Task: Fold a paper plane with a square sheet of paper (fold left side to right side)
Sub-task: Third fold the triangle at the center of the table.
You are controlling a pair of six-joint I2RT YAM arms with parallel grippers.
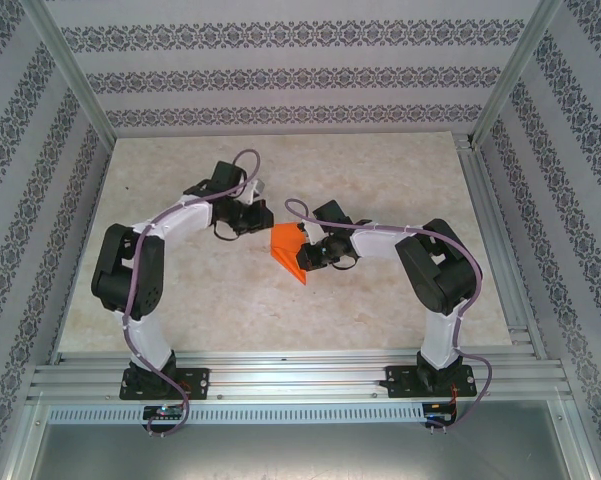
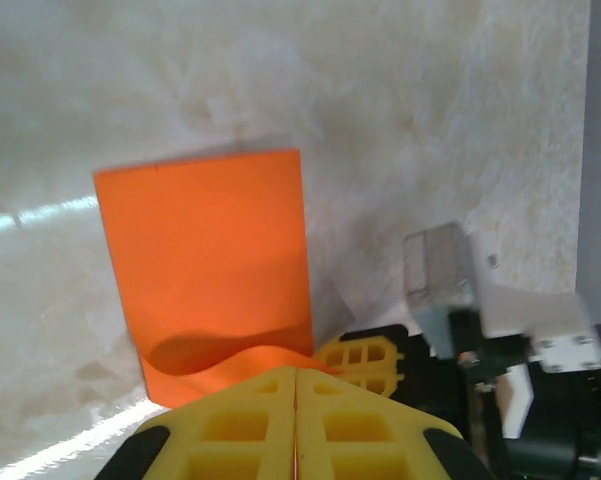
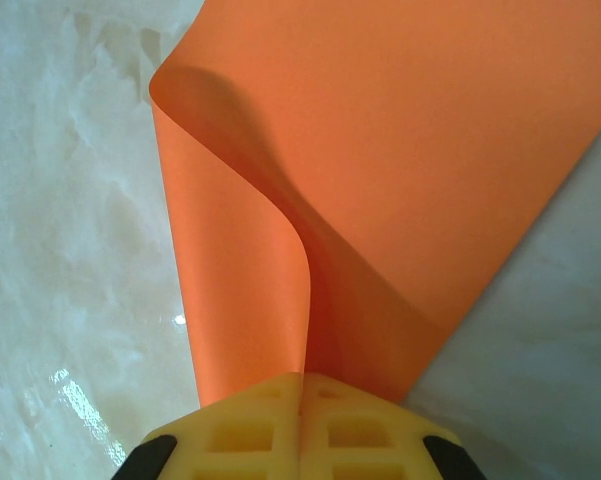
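Note:
The square sheet of paper (image 1: 288, 256) is bright orange and lies partly folded on the table between my two grippers. In the left wrist view the sheet (image 2: 205, 260) lies flat, and its near edge curls up in a wave to my left gripper (image 2: 298, 370), whose yellow jaws are pressed together on that edge. The left gripper (image 1: 265, 228) sits at the sheet's far left corner. My right gripper (image 1: 305, 250) is at the sheet's right side. Its jaws (image 3: 302, 376) are shut on a lifted flap of the paper (image 3: 400, 150), which curls over the flat part.
The marble-patterned table (image 1: 380, 180) lies open around the paper. Patterned walls and metal frame rails (image 1: 500, 250) enclose it. A yellow fingertip (image 2: 365, 362) of the right gripper and its black and white body (image 2: 520, 340) are close beside my left jaws.

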